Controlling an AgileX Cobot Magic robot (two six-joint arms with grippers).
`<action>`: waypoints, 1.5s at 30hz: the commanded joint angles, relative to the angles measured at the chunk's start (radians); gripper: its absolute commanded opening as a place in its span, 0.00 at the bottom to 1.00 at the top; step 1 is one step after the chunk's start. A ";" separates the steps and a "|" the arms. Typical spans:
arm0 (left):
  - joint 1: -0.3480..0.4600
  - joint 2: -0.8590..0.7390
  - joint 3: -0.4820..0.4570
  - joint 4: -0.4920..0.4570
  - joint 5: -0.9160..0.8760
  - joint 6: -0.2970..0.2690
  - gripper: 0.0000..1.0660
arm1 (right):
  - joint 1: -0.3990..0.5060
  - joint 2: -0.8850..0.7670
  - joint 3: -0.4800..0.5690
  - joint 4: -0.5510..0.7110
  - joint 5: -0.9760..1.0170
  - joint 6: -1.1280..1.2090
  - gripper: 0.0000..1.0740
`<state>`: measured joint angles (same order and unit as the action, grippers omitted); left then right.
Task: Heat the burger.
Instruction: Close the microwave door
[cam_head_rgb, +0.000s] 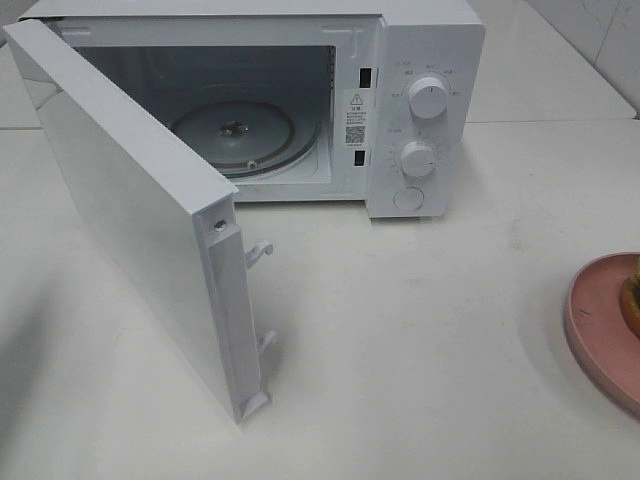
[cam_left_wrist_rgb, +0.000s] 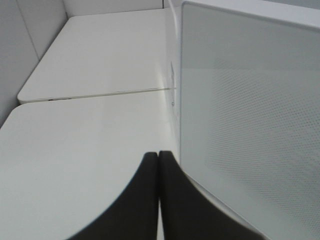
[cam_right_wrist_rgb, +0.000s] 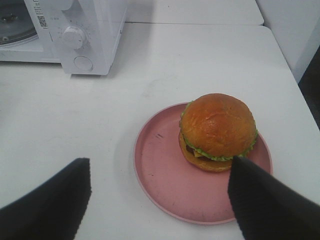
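White table (cam_head_rgb: 420, 330) carrying a microwave (cam_head_rgb: 425, 110) with its door (cam_head_rgb: 130, 220) swung wide open and the glass turntable (cam_head_rgb: 235, 132) exposed. Burger (cam_right_wrist_rgb: 218, 131) resting on the pink plate (cam_right_wrist_rgb: 160, 170), well apart from the microwave. Right gripper (cam_right_wrist_rgb: 160, 192) jaws spread wide, empty, near the plate; left gripper (cam_left_wrist_rgb: 158, 165) jaws pressed together beside the door.

The burger (cam_right_wrist_rgb: 218, 131) sits on a plate (cam_right_wrist_rgb: 165, 175), right of the open microwave (cam_head_rgb: 420, 110).

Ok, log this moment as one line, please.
white microwave: door open, empty | golden-brown burger: on pink plate | left gripper: shut | right gripper: open, near burger
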<state>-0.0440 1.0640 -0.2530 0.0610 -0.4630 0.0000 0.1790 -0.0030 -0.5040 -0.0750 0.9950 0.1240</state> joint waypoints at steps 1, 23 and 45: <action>-0.052 0.064 0.001 0.017 -0.116 -0.039 0.00 | -0.006 -0.033 0.002 -0.002 0.002 -0.004 0.69; -0.307 0.282 -0.056 -0.084 -0.295 -0.038 0.00 | -0.006 -0.033 0.002 -0.002 0.002 -0.004 0.69; -0.607 0.561 -0.352 -0.421 -0.305 0.077 0.00 | -0.006 -0.033 0.002 -0.002 0.002 -0.004 0.69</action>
<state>-0.6140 1.6000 -0.5620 -0.2820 -0.7610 0.0330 0.1790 -0.0030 -0.5040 -0.0750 0.9950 0.1240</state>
